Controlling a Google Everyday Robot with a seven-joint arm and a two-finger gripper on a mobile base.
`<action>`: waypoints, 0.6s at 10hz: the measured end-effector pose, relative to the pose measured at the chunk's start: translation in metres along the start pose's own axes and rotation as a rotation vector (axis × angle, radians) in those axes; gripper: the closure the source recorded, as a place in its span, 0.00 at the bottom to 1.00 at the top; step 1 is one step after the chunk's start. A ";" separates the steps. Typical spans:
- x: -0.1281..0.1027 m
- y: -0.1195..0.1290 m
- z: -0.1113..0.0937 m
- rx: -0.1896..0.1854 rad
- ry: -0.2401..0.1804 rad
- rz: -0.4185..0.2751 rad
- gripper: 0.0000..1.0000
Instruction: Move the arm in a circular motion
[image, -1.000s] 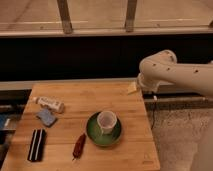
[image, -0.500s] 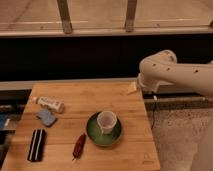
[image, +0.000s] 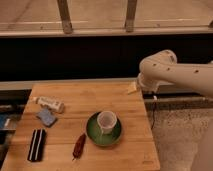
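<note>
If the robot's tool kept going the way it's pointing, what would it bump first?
Probably the wooden table: the tool hangs at its far corner, tipped down toward the tabletop. Depth is unclear.

Cream-white arm reaching in from the right over a wooden table

The arm (image: 172, 75) bends at a bulbous joint just off the table's (image: 100, 97) far right corner, and its pale yellowish gripper (image: 132, 89) hangs well above that corner. Mid-table, a white cup (image: 107, 121) stands on a green plate (image: 91, 131), with a small red object (image: 79, 145) just to its left. Further left lie a dark striped block (image: 36, 145), a blue sponge (image: 46, 117) and a white tube (image: 50, 103), all well apart from the gripper.
</note>
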 end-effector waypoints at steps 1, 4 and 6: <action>-0.011 0.000 -0.003 -0.013 -0.017 -0.013 0.20; -0.046 0.030 0.003 -0.050 -0.039 -0.064 0.20; -0.073 0.074 0.008 -0.081 -0.054 -0.137 0.20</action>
